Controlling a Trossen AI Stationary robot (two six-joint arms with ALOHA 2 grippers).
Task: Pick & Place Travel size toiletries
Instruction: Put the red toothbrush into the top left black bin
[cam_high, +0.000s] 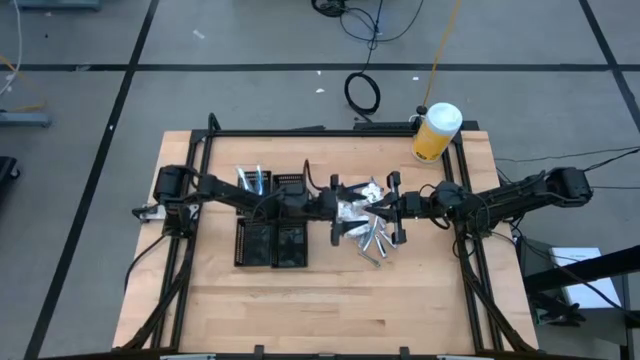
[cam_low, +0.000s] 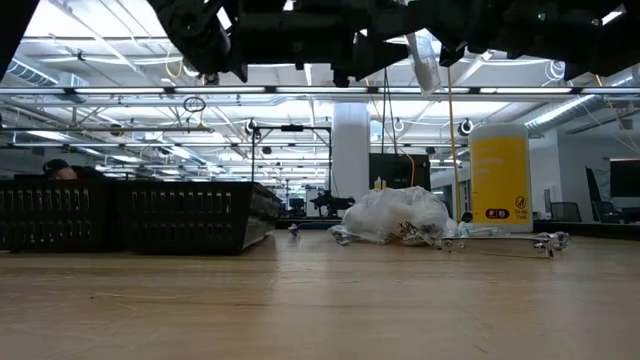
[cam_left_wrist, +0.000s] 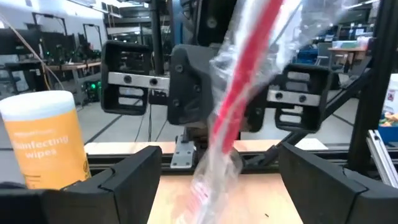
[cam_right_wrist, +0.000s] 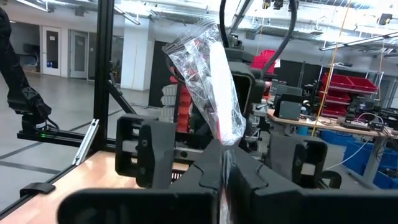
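From above we count two arms meeting at the table's middle, the left gripper (cam_high: 333, 206) and right gripper (cam_high: 396, 208) facing each other over one heap of travel size toiletries (cam_high: 366, 226) — clear packets and silvery tubes, too tangled to count. Several black trays lie to the left of the heap, with a few items beside their far edge; one yellow jar (cam_high: 436, 132) stands at the far right corner.

From table height we see the heap (cam_low: 398, 217) resting on the wood, the trays (cam_low: 140, 214) beside it, the jar (cam_low: 500, 177) behind; both arms hang overhead, well clear of the table.

The left wrist view shows what the others hide — one clear packet (cam_left_wrist: 242, 93) holding a red stick, hanging between this arm's wide-spread fingers (cam_left_wrist: 118, 180), which do not touch it. The other gripper stands behind.

The right wrist view shows that arm's fingers (cam_right_wrist: 239, 180) closed on the packet's middle, its upper part standing upright above them.
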